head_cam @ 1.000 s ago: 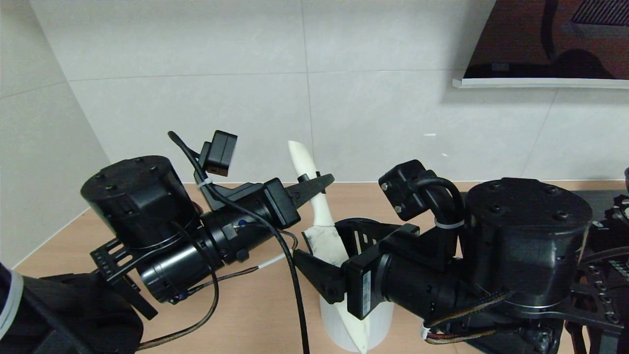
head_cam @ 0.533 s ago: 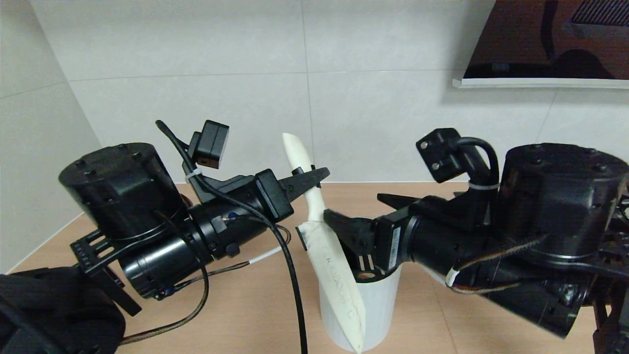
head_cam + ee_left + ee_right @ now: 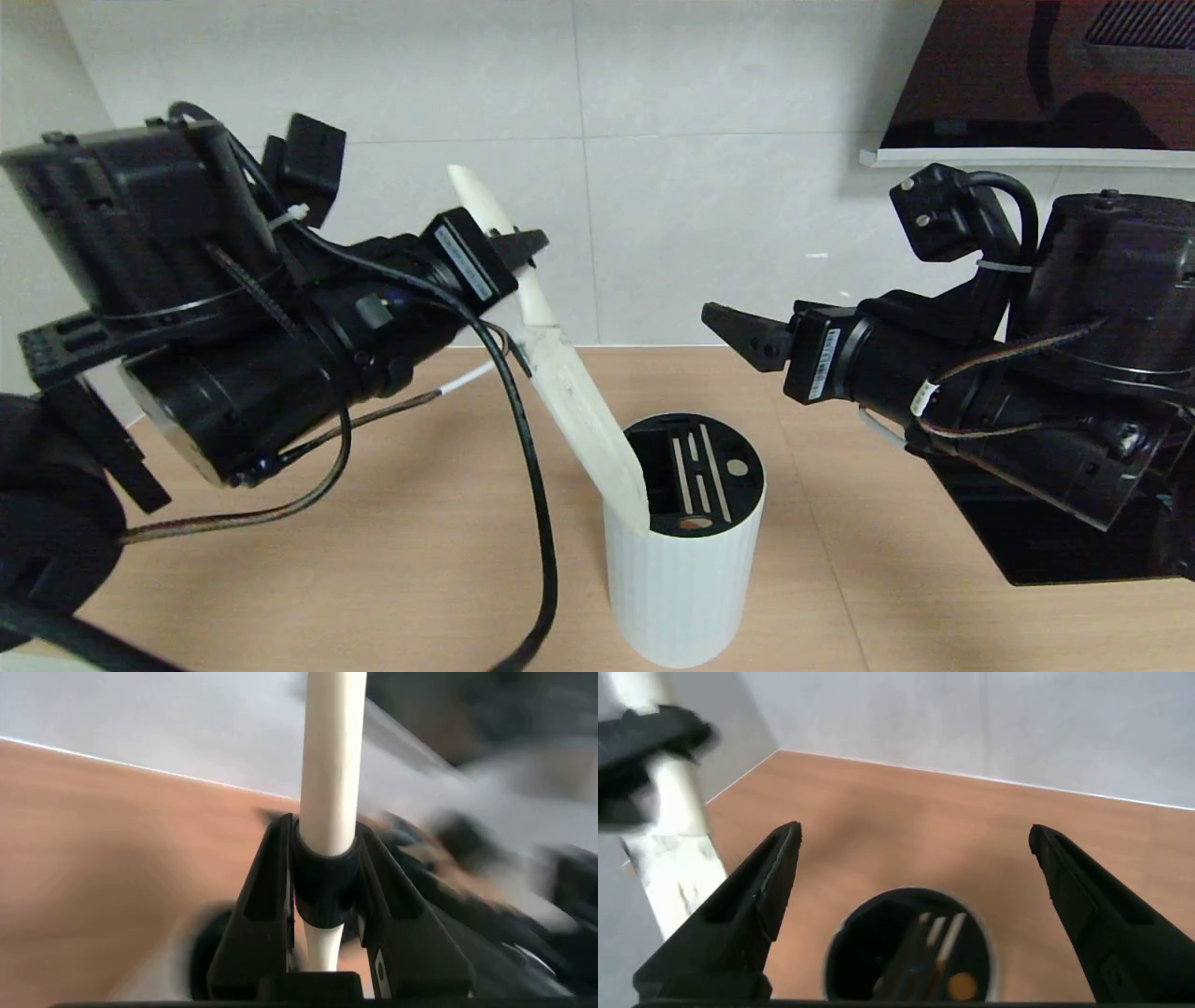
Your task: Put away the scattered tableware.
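A white knife (image 3: 571, 401) with a pale handle hangs slanted in my left gripper (image 3: 516, 254), which is shut on the handle (image 3: 332, 756). Its blade tip meets the left rim of the white ribbed holder (image 3: 686, 579), at the edge of the black slotted top. My right gripper (image 3: 739, 332) hovers open above and to the right of the holder, touching nothing. In the right wrist view the holder (image 3: 910, 947) lies below between the spread fingers (image 3: 775, 873), with the knife (image 3: 677, 859) off to one side. The left gripper (image 3: 322, 863) clamps the handle just below its middle.
The holder stands on a wooden counter (image 3: 392, 560) against a grey tiled wall. A black cooktop (image 3: 1027, 551) lies to the right, with a dark range hood (image 3: 1046, 84) above it. Loose cables (image 3: 537, 523) hang from the left arm beside the holder.
The left arm rose and tilted, lifting the knife so its tip now sits at the holder's rim instead of hanging in front. The right gripper lifted and drew back to the right.
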### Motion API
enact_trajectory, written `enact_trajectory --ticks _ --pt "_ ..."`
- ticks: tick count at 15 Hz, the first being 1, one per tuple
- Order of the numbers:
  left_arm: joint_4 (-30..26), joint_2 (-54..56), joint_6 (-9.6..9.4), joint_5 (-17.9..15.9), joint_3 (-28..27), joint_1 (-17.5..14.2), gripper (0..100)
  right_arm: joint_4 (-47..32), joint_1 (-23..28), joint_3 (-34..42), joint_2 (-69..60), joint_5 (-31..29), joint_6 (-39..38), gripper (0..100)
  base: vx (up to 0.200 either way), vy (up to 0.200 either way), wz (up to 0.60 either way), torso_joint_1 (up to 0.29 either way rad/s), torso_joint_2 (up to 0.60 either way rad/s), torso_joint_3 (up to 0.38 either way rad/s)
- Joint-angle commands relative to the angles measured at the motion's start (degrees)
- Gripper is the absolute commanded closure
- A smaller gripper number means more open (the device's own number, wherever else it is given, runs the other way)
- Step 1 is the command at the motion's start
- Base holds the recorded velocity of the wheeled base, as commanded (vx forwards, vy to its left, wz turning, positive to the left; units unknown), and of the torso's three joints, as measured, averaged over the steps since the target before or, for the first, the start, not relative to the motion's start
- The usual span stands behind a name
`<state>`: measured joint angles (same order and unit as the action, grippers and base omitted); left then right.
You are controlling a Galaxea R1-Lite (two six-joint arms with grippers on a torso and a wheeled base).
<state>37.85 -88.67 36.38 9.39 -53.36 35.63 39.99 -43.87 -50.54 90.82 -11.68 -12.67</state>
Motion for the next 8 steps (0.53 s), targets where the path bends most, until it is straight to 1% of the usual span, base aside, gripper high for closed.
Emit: enact_trajectory --ticks 1,2,3,4,6,8 --pt "-1.03 -2.12 -5.53 7.58 -5.7 2.86 100 0.01 1.07 -0.35 -0.12 -0.01 0.01 0 0.0 0.0 0.0 0.0 0.0 0.0" --pt "-0.76 -3.44 -8.78 11.0 -7.11 3.48 100 0.01 1.42 -0.35 -0.12 -0.01 0.01 0 0.0 0.0 0.0 0.0 0.0 0.0" --pt "0.29 -4.58 -14.32 15.75 -9.13 3.83 100 0.01 1.95 -0.35 -0.29 -0.01 0.01 0 0.0 0.0 0.0 0.0 0.0 0.0" --pt "1.26 -4.75 -16.87 18.21 -9.13 4.01 100 0.01 2.48 -0.35 -0.38 -0.01 0.01 0 0.0 0.0 0.0 0.0 0.0 0.0" --pt "3.54 -5.72 -20.38 24.36 -7.46 6.47 100 0.01 3.18 -0.35 -0.38 -0.01 0.01 0 0.0 0.0 0.0 0.0 0.0 0.0" --pt "7.68 -8.36 -22.84 31.66 -7.37 10.07 100 0.01 3.18 -0.26 -0.2 -0.01 0.01 0 0.0 0.0 0.0 0.0 0.0 0.0"
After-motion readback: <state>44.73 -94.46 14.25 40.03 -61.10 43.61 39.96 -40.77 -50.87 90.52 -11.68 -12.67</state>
